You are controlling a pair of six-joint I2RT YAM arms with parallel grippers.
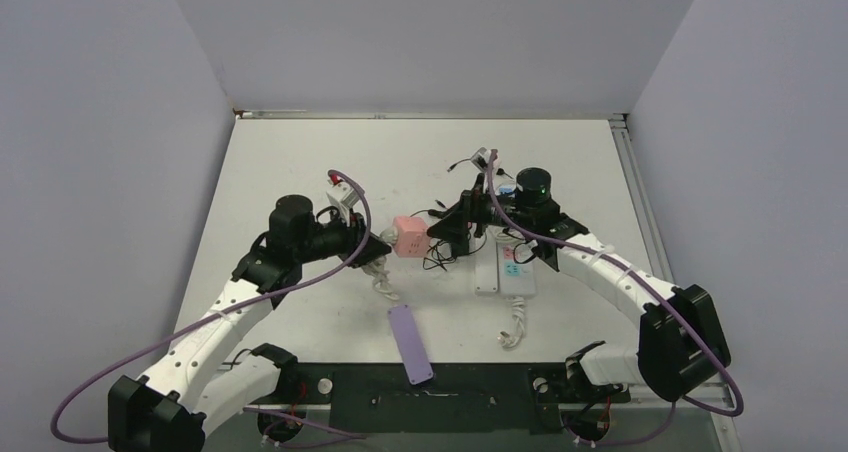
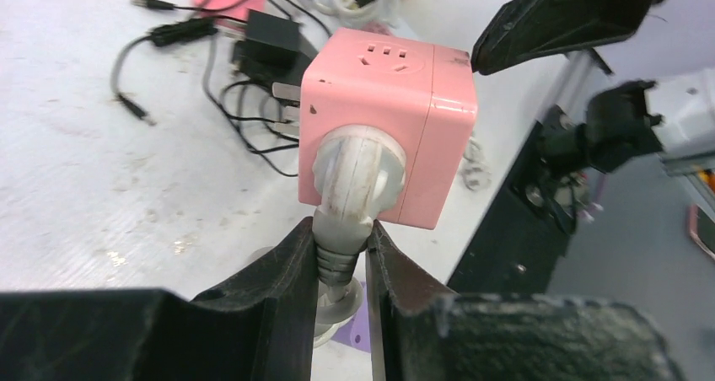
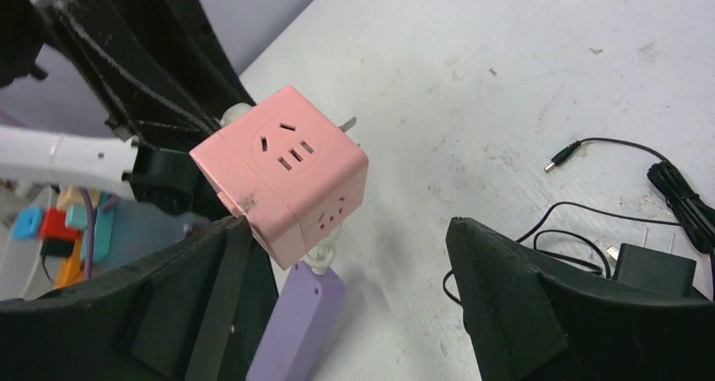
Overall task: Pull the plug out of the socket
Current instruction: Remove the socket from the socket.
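Note:
A pink cube socket point(image 1: 408, 237) hangs above the table between both grippers. It shows large in the left wrist view point(image 2: 388, 120) and in the right wrist view point(image 3: 282, 174). A white round plug point(image 2: 354, 174) sits in the cube's near face. My left gripper point(image 2: 341, 229) is shut on the plug's ribbed grey neck; in the top view the left gripper point(image 1: 375, 247) is just left of the cube. My right gripper point(image 3: 347, 225) is open; the cube sits ahead of its fingertips, close to the left finger point(image 3: 215, 288). In the top view the right gripper point(image 1: 452, 234) is right of the cube.
A purple power strip point(image 1: 410, 344) lies near the front, with the plug's white cord running to it; it also shows in the right wrist view point(image 3: 299, 330). A white power strip point(image 1: 505, 267) lies under the right arm. A black adapter point(image 3: 653, 267) with tangled black cables point(image 1: 440, 254) lies beside the cube.

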